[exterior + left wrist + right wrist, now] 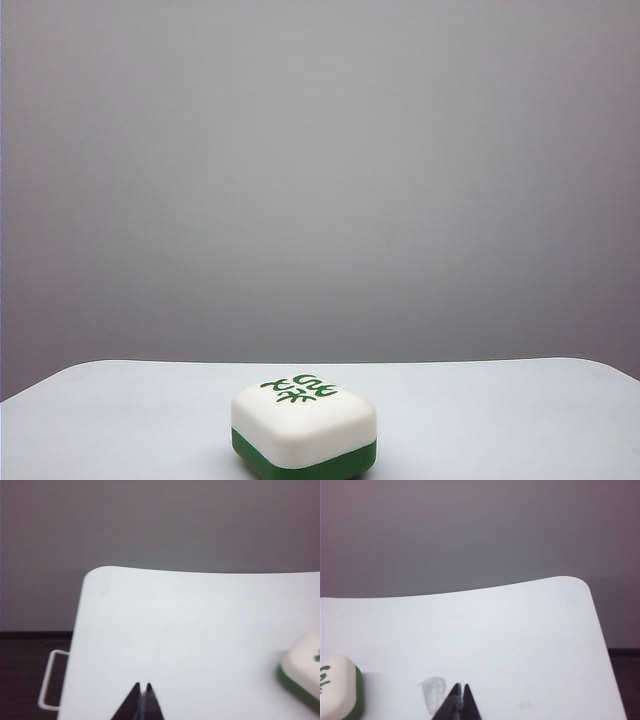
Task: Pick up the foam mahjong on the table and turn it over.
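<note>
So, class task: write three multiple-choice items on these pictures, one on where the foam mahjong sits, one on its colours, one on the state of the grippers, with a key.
1. Where is the foam mahjong?
A. On the table, near its front edge
B. Held in a gripper
C. On the floor

2. Which half faces up?
A. Dark green
B. Cream-white with green characters
C. Red

3. How do the left gripper and right gripper stand?
A. Both open
B. One gripping the block
C. Both shut, empty, apart from the block

Key: A, it rests low in the exterior view; B, print on top; C, fingertips meet in both wrist views.
</note>
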`<state>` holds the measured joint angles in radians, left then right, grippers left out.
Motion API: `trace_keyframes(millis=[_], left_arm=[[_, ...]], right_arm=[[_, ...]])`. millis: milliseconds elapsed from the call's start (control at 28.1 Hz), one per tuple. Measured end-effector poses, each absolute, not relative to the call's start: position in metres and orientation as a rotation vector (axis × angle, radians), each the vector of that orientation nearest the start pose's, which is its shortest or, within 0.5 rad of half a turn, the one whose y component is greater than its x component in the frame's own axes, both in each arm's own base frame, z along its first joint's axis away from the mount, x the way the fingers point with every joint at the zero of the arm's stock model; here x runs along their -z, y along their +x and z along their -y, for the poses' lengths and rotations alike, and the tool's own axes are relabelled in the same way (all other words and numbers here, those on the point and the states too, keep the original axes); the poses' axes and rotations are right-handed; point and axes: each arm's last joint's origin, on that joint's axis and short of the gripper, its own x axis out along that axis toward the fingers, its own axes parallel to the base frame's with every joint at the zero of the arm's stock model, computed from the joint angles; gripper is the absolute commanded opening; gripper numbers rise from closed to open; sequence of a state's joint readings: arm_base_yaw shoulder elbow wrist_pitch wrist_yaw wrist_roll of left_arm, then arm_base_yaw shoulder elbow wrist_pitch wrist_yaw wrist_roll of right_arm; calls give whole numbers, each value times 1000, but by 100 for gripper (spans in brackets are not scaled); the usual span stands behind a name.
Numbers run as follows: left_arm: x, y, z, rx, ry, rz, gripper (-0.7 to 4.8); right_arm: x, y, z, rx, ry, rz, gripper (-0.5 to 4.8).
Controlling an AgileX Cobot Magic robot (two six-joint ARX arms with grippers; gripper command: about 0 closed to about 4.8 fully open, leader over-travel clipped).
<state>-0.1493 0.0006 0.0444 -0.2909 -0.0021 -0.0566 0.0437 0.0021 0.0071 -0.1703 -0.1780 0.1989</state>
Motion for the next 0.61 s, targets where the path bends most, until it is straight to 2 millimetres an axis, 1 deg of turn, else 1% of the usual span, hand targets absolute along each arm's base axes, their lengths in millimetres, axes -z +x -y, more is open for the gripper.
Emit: trace_keyframes(millis=[71,606], left_arm=[[-151,91,13,116,-35,-249,26],[-151,91,13,116,-35,-249,26]], right_arm=[[-149,95,-9,-204,222,-188,-1],[-149,95,-9,-203,225,-189,-1]])
